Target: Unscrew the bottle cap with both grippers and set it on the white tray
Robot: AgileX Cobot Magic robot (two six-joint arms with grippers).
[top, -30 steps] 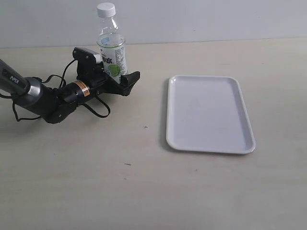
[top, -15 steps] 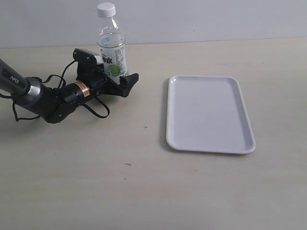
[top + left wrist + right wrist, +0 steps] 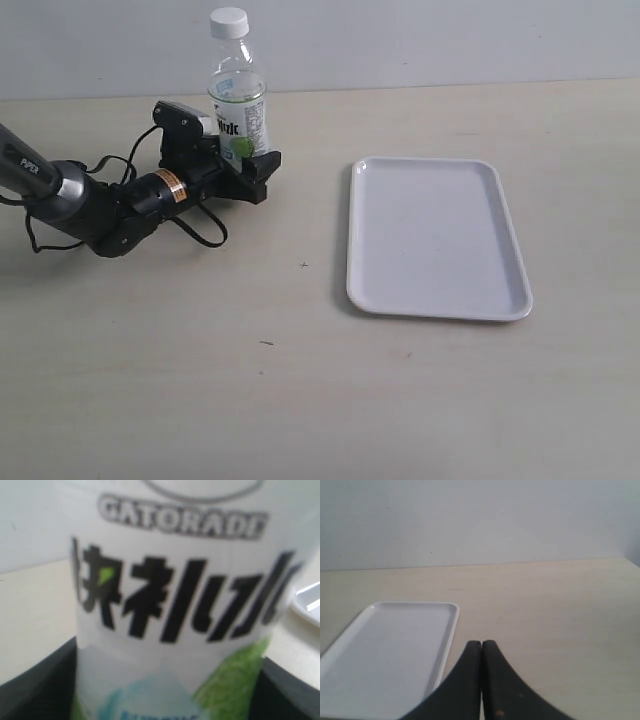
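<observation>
The bottle [image 3: 238, 110] stands upright at the back left of the table, its white cap [image 3: 229, 21] screwed on top. My left gripper [image 3: 240, 165] lies low on the table and is shut on the bottle's lower part. In the left wrist view the label [image 3: 170, 605] fills the frame, with black fingers [image 3: 35, 690] pressed against both of its sides. The white tray [image 3: 435, 235] lies to the right of the bottle with nothing on it. My right gripper [image 3: 481, 645] is shut on nothing well above the table; the exterior view does not show it.
The left arm with its copper band [image 3: 170, 185] and looping cables [image 3: 205, 232] stretches over the table's left side. A pale wall [image 3: 400, 40] runs behind the table.
The left gripper's fingers have drawn in onto the bottle, and the bottle has shifted slightly to the right. The tray has not moved.
</observation>
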